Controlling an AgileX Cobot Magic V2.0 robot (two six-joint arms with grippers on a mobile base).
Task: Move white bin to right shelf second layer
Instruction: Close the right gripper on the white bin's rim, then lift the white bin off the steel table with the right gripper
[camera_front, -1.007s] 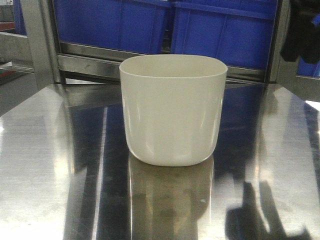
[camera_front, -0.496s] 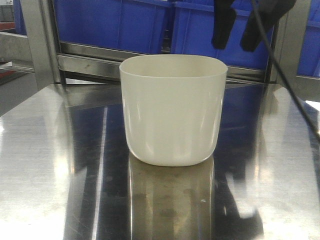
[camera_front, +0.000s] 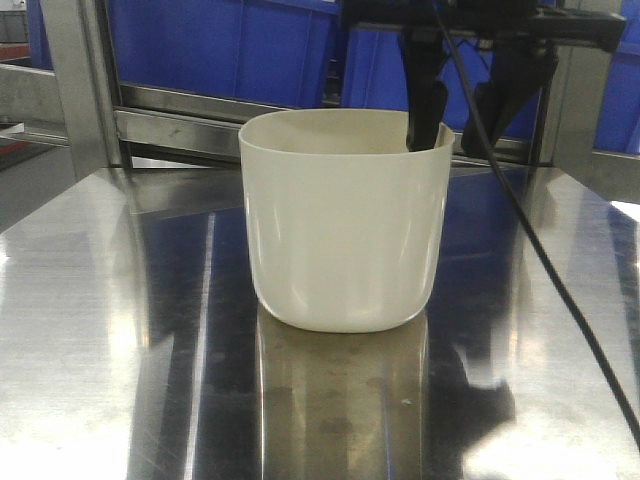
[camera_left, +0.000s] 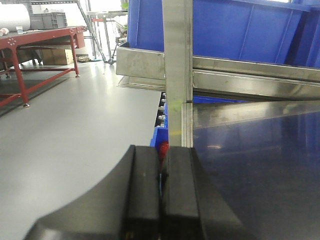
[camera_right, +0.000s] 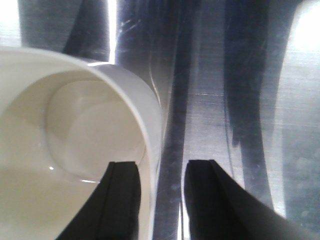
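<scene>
The white bin (camera_front: 345, 230) stands upright and empty on a mirror-like steel sheet shelf (camera_front: 110, 330). My right gripper (camera_front: 462, 115) is open at the bin's far right rim. One finger (camera_front: 427, 110) reaches inside the bin and the other (camera_front: 500, 105) hangs outside. In the right wrist view the bin (camera_right: 75, 125) fills the left, and its wall runs between the open fingers of the gripper (camera_right: 162, 172) without a visible grip. My left gripper (camera_left: 161, 160) is shut and empty by the shelf's left edge. No roller-rail shelf level shows clearly.
Blue crates (camera_front: 240, 45) sit on a steel rack level behind the bin. A steel upright post (camera_front: 75, 80) stands at the back left and also shows in the left wrist view (camera_left: 177, 60). A black cable (camera_front: 540, 260) hangs from the right arm. A red bench (camera_left: 30, 40) stands across the floor.
The right gripper has come in from the upper right and dropped to the bin's right rim, one finger now inside. The bin has not moved.
</scene>
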